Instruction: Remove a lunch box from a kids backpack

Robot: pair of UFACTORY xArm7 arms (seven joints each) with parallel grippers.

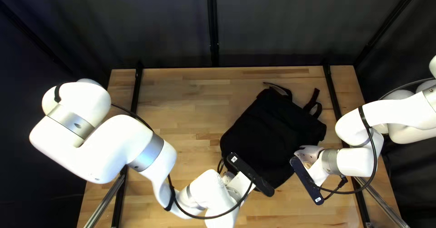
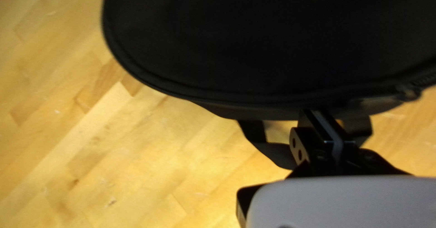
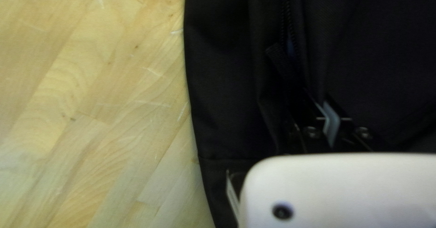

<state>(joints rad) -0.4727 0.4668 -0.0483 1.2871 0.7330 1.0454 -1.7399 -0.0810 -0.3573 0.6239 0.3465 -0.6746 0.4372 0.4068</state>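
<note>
Top left view: a black backpack (image 1: 272, 132) lies askew on the wooden tabletop (image 1: 181, 101), right of centre, its shoulder straps (image 1: 313, 104) trailing toward the far edge.
Lunch box: out of sight; I cannot tell where it is.
Around the tabletop: a dark curtain (image 1: 159, 24) behind; black rails (image 1: 334, 96) running along both sides.
In the way: the left camera bar (image 1: 250, 174) covers part of the backpack's near end; the right camera bar (image 1: 307, 181) stands beside its right side.
Left arm (image 1: 147, 148): reaches across the near left of the tabletop, bent at several joints, a black cable looping beneath.
Left pincer (image 1: 240, 183): in its wrist view, closed (image 2: 318, 114) at the backpack's edge, over a strap loop (image 2: 272, 153); whether it grips cloth, I cannot tell.
Right arm (image 1: 395, 114): comes in from the right, wrist angled down.
Right pincer (image 1: 309, 152): in its wrist view, closed (image 3: 320, 98) among folds beside a partly open zipper (image 3: 286, 14); I cannot tell whether cloth is caught.
</note>
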